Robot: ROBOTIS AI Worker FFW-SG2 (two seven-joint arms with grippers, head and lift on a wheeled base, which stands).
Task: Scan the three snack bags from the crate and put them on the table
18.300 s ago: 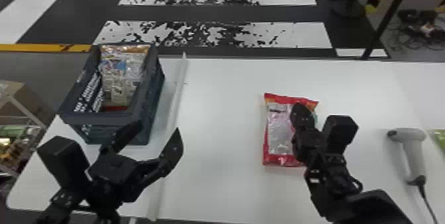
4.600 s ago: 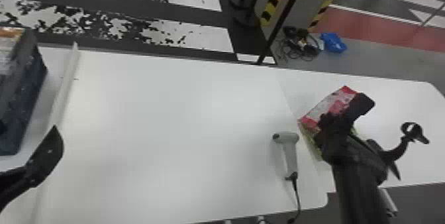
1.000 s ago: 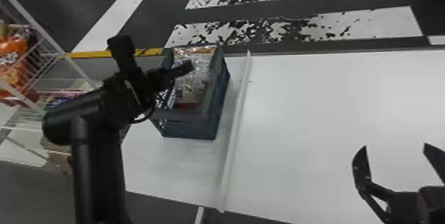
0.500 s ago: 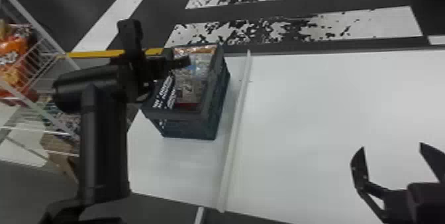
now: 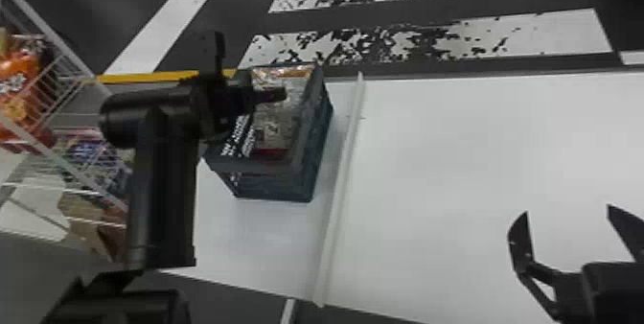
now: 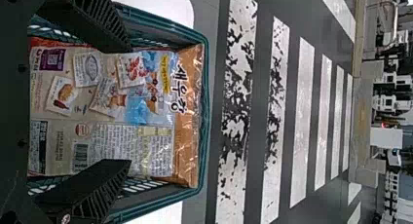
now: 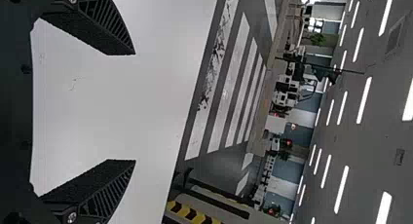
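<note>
Obstacles, crate side: the walls of the crate (image 5: 275,185) ring your left gripper's (image 5: 251,66) way to the snack bag (image 6: 107,146) — only narrow gaps along its sides. The wire rack (image 5: 82,65) stands beyond the crate's left. A pale strip (image 5: 341,179) bars low sideways passage. Right of it, you have wide free room over the bench (image 5: 455,179).

Snack bag (image 6: 156,151) in crate (image 5: 275,188) (on table (image 5: 479,155)), rack (image 5: 49,29) left, strip (image 5: 341,179) right
</note>
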